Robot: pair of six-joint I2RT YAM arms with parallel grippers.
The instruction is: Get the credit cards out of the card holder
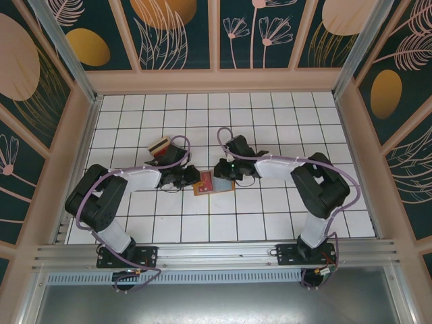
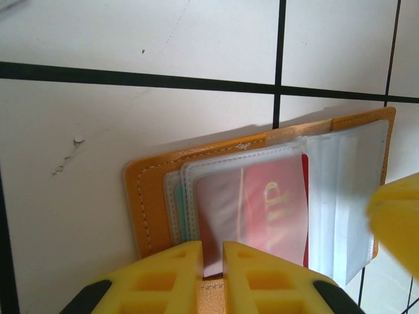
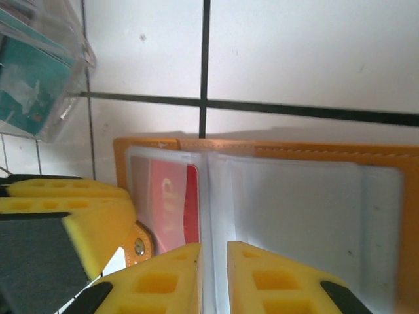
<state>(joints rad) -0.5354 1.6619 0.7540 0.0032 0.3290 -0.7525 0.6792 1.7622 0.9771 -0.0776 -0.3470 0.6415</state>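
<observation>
- Cards, tan and red, are seen lying in a clear plastic box on the tiled table [image 1: 270, 223] behind the left arm, well apart from the work. They are judged to be already taken out and set aside.
- The left gripper [image 2: 213, 247] is set low at the near edge of the card holder [image 2: 149, 196]. Its fingers are drawn almost together and pinched on the edge of a clear pocket [image 2: 190, 190]. Whether the card inside is nipped too cannot be told.
- The card holder is laid open and flat on the table between the two arms, orange cover down and pockets up, so that the cards can be reached from above.
- A red card [image 2: 275, 203] is seen inside the pinched pocket, and a teal edge [image 2: 177, 219] is seen in the pocket behind it. Both are judged as not yet removed.
- The right gripper [image 3: 213, 255] is part open and moving above a clear leaf near the fold. No card is made out in that half. It is not holding the holder down.
- A risk is judged: the whole pocket may be tugged instead of the card alone.
</observation>
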